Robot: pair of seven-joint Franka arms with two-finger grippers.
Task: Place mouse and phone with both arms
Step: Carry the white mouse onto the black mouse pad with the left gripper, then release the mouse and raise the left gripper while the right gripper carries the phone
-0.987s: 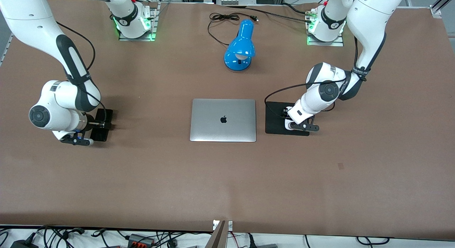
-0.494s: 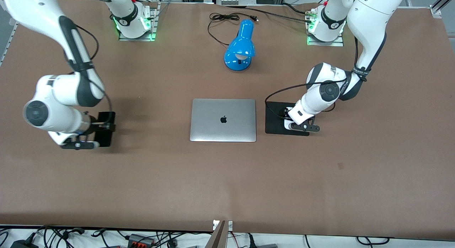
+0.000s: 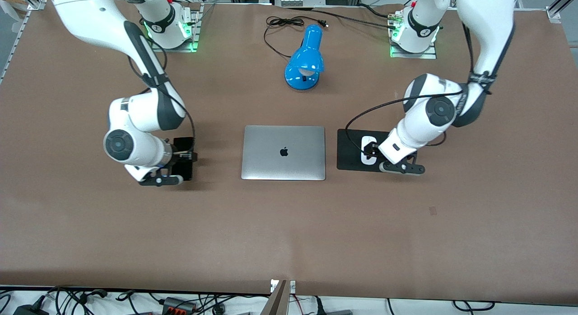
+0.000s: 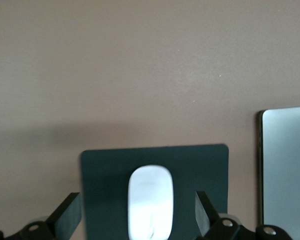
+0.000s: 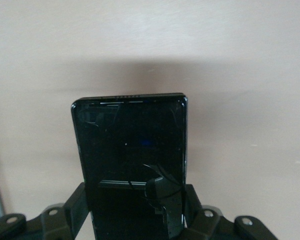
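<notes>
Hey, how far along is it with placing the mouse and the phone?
Done: the mouse lies on the black mouse pad beside the laptop, and the left gripper is open well above it, not gripping. In hand: the right gripper is shut on the phone, carried over the table toward the right arm's end of the laptop. Left: setting the phone down and letting go.

Mouse [image 4: 150,202] near end cut by the left wrist view's edge; phone [image 5: 132,150] base behind right end effector [image 5: 135,212].
</notes>
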